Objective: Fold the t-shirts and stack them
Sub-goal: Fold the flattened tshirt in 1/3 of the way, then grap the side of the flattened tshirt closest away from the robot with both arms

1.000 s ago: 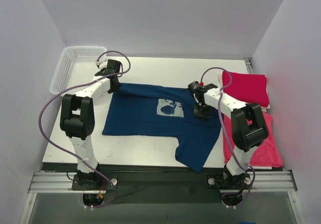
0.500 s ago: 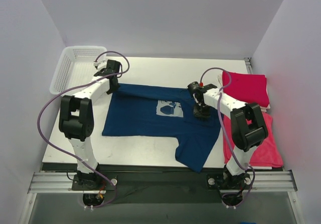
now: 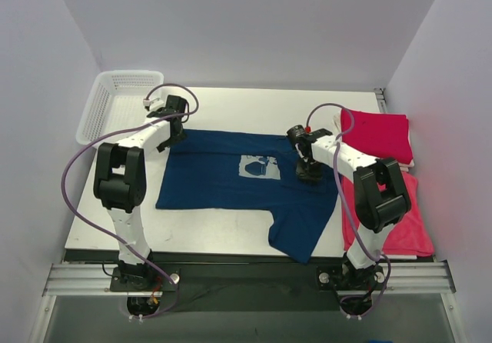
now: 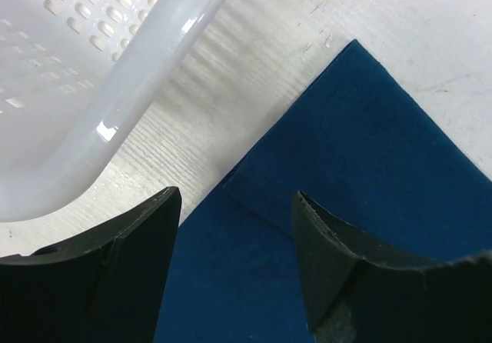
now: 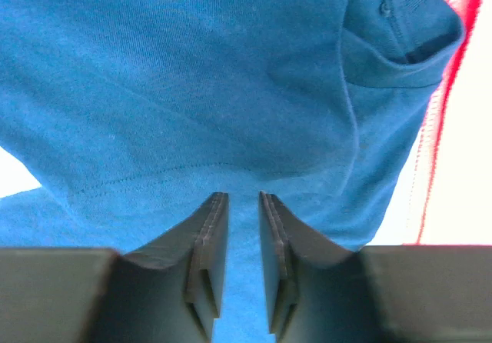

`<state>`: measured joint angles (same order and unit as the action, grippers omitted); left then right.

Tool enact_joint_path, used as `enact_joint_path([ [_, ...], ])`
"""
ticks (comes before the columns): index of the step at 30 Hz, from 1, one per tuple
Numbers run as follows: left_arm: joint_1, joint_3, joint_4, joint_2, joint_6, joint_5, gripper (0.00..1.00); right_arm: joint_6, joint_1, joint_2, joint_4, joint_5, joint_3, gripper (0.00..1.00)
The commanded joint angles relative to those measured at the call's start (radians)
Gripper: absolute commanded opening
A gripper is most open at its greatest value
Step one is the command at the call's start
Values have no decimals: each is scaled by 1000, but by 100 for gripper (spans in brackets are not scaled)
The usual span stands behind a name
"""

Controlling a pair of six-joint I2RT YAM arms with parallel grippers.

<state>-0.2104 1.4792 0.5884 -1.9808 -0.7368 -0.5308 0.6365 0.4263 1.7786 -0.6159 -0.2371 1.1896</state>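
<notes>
A navy t-shirt with a pale print lies spread flat on the table, one part hanging toward the near edge. My left gripper hovers open over its far-left corner, nothing between the fingers. My right gripper points down onto the shirt's right side; its jaws stand a narrow gap apart above the blue cloth, pinching nothing. A folded crimson t-shirt lies at the far right, and another red one is spread nearer.
A white mesh basket stands at the table's far-left corner, its rim close beside my left gripper. The red shirt's hem runs along the navy shirt's right edge. White walls enclose the table.
My left gripper has gone from shut to open, letting go of the navy shirt's far-left corner. The right jaws have parted slightly. The shirt's corner now lies flat.
</notes>
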Motion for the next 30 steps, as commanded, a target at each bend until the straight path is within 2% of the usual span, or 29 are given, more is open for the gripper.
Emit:
enact_joint_path([
  [1, -24, -2, -33, 53, 14, 8, 70, 12, 5, -83, -54, -53, -5, 25],
  [6, -139, -52, -55, 120, 25, 3, 70, 17, 2, -255, -54, -146, -108, 37],
  [12, -242, -272, -65, 290, -32, -20, 70, 45, -1, -493, -54, -200, -260, 40],
  [17, -253, -570, -78, 547, -119, -24, 70, 87, 3, -654, -54, -162, -401, 41],
  [18, -256, -615, -76, 626, -130, -31, 70, 92, 6, -672, -53, -151, -451, 41],
  [23, -261, -787, -30, 804, -219, -40, 70, 146, 46, -795, -18, -53, -591, 44],
  [26, -261, -838, 34, 844, -260, -66, 70, 182, 74, -861, -16, -33, -640, 45],
  [30, -259, -869, 93, 826, -306, -75, 70, 207, 109, -861, -12, -25, -656, 44],
])
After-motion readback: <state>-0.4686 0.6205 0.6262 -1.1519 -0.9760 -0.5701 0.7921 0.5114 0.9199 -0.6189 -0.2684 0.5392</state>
